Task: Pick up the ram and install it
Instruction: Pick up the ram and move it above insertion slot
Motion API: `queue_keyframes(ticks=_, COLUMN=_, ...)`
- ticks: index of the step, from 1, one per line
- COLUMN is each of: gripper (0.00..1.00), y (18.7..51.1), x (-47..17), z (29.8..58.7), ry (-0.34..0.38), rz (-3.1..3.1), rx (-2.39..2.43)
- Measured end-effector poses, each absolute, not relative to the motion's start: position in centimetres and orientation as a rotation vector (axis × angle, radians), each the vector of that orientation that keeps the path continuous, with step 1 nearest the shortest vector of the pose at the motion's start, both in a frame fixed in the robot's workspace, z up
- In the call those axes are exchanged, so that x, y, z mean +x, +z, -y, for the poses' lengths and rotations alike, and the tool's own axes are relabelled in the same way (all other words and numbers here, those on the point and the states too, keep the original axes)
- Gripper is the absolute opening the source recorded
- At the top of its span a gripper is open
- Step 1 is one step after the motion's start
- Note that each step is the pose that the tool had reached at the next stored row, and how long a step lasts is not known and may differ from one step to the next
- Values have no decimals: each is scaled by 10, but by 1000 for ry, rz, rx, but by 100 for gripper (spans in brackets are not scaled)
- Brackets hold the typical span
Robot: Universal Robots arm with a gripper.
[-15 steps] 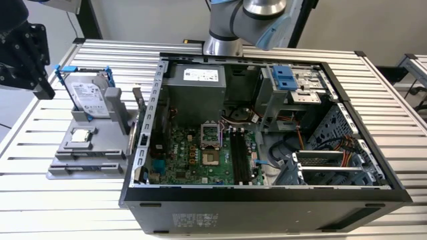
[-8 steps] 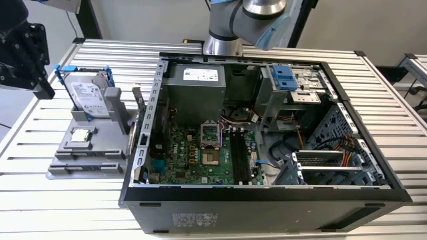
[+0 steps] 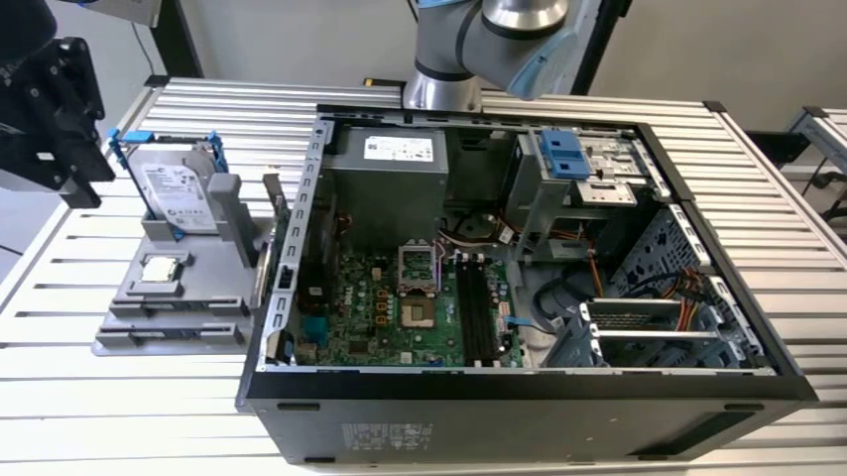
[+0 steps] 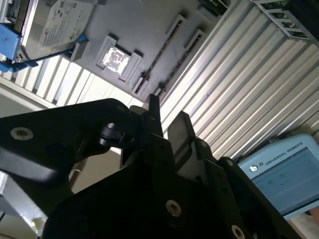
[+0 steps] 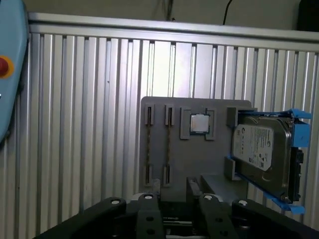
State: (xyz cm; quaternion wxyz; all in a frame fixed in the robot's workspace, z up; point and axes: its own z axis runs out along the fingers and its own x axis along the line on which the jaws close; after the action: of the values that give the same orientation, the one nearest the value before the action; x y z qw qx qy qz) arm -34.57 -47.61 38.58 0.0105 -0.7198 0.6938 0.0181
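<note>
The ram stands on edge in a slot of the grey holder, seen as a thin dark strip. A second thin stick sits in the slot beside it. In the second wrist view the ram runs as a dotted dark line across the holder. My gripper hovers above the holder's ram end, apart from both sticks. Its black fingers stand open with nothing between them. In the exterior view the gripper's black body hangs over the holder's far left.
A silver hard drive in a blue bracket and a small square processor chip share the holder. The open computer case with the motherboard and its black slots lies on the exterior view's right. The table is ribbed aluminium.
</note>
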Motion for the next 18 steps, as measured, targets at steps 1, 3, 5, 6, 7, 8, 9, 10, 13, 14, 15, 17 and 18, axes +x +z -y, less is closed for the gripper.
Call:
queue_keyframes(ticks=1, gripper=100, y=386, x=-346, z=476, ry=56, rz=-2165, rx=-2246)
queue_keyframes(ticks=3, gripper=100, y=386, x=-346, z=476, ry=56, rz=-2165, rx=-2246)
queue_keyframes(ticks=5, gripper=100, y=386, x=-346, z=476, ry=55, rz=-2165, rx=-2246)
queue_keyframes(ticks=6, gripper=100, y=386, x=-346, z=476, ry=55, rz=-2165, rx=-2246)
queue_keyframes(ticks=7, gripper=100, y=386, x=-346, z=476, ry=55, rz=-2165, rx=-2246)
queue_keyframes(ticks=8, gripper=100, y=385, x=-346, z=476, ry=55, rz=-2165, rx=-2246)
queue_keyframes(ticks=9, gripper=100, y=385, x=-346, z=476, ry=55, rz=-2165, rx=-2246)
queue_keyframes(ticks=10, gripper=100, y=384, x=-346, z=476, ry=55, rz=-2165, rx=-2246)
queue_keyframes(ticks=13, gripper=100, y=380, x=-345, z=476, ry=55, rz=-2165, rx=-2246)
queue_keyframes(ticks=14, gripper=100, y=378, x=-344, z=476, ry=55, rz=-2165, rx=-2246)
queue_keyframes(ticks=15, gripper=100, y=376, x=-344, z=476, ry=55, rz=-2165, rx=-2246)
queue_keyframes(ticks=17, gripper=100, y=373, x=-344, z=476, ry=55, rz=-2165, rx=-2246)
queue_keyframes(ticks=18, gripper=100, y=372, x=-344, z=476, ry=55, rz=-2165, rx=-2246)
